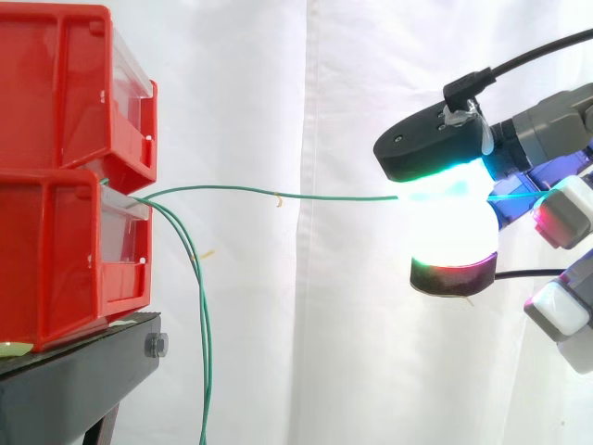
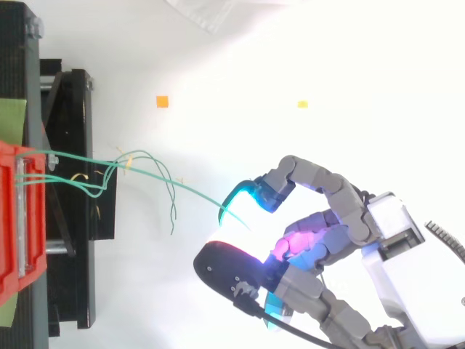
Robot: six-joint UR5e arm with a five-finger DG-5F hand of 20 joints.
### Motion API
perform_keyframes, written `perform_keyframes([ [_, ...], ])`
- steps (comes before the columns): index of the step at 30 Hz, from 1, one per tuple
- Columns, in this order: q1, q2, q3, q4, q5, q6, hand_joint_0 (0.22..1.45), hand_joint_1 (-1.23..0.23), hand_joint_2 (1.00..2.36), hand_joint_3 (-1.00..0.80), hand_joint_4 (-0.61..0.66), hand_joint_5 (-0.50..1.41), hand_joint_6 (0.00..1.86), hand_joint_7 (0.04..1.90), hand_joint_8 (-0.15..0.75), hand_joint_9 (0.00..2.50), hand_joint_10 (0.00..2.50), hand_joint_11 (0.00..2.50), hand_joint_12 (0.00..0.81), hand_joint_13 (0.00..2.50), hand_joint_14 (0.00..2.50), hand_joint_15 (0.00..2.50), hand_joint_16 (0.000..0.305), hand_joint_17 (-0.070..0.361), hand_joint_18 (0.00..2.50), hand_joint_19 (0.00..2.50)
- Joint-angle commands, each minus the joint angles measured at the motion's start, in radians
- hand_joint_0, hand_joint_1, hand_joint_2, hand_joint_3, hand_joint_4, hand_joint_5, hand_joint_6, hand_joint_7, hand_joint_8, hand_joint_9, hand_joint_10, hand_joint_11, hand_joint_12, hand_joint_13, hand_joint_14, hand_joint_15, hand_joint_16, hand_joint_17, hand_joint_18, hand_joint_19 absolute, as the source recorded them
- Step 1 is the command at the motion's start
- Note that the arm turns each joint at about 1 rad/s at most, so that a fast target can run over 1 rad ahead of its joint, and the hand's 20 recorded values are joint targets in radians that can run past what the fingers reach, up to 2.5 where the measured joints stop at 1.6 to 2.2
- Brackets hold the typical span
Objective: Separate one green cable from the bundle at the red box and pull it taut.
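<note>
Since one green cable [image 1: 278, 196] runs alone from the lower red bin [image 1: 56, 250] at left across to the robot hand [image 1: 435, 144] at right, separation looks done. The robot hand is clamped on that cable's right end between its glowing pads [image 1: 449, 236]. The other green cables [image 1: 202, 306] hang slack down past the black stand [image 1: 74, 371]. The held one is thin and nearly level, with a slight bow near the bin, so I'd judge a little more pull is left.
</note>
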Motion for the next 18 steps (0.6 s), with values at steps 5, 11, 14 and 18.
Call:
perform_keyframes([
  [5,-0.002,0.0,0.0,0.001,0.0,0.0,0.71,-0.75,1.02,-0.19,0.08,0.06,0.66,1.44,0.238,1.72,0.03,0.78,0.339,1.27,0.02,0.87,0.041,0.092,0.82,0.69],
  [11,-0.002,0.0,0.0,0.002,0.0,0.0,0.71,-0.74,1.02,-0.19,0.08,0.06,0.66,1.44,0.243,1.75,0.03,0.82,0.344,1.28,0.03,0.87,0.043,0.098,0.85,0.67],
  [14,-0.002,0.0,-0.001,0.004,0.0,0.0,0.71,-0.74,1.02,-0.2,0.08,0.06,0.66,1.44,0.246,1.76,0.03,0.82,0.343,1.28,0.03,0.86,0.043,0.097,0.85,0.67],
  [18,-0.002,0.0,0.0,0.004,0.0,0.0,0.7,-0.74,1.02,-0.19,0.08,0.06,0.67,1.43,0.245,1.76,0.03,0.82,0.336,1.28,0.03,0.87,0.043,0.096,0.84,0.67],
])
